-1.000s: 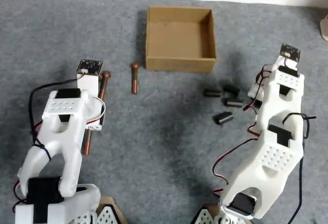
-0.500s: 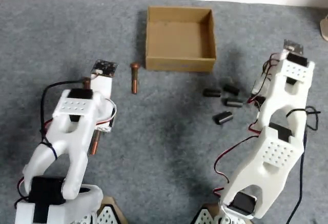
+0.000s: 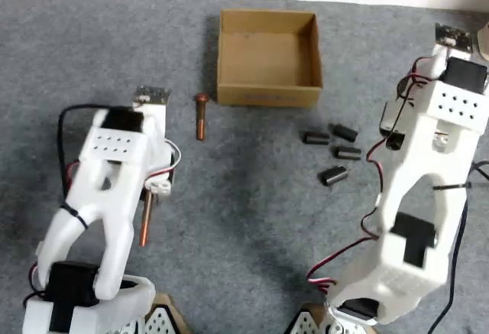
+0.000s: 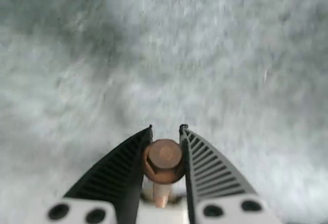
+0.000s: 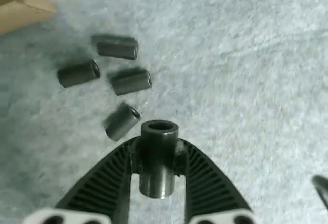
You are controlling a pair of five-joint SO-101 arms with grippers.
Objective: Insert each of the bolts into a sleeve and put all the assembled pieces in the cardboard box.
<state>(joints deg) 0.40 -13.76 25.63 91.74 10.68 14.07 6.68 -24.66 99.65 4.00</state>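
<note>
My left gripper is shut on a copper bolt, head between the fingertips, held above the carpet; its shaft pokes out beside the left arm. A second copper bolt lies on the carpet left of the cardboard box, apart from the gripper. My right gripper is shut on a black sleeve, bore end facing up, raised over the carpet. Several loose black sleeves lie between the arms, just beyond the held sleeve.
The open-topped box stands at the back middle with nothing visible in it; its corner appears past the loose sleeves. Grey carpet covers the table, with free room in the middle between the arms.
The left arm has shifted right and toward the near side with the bolt in its gripper. The right arm has risen and swung toward the far right, carrying its sleeve.
</note>
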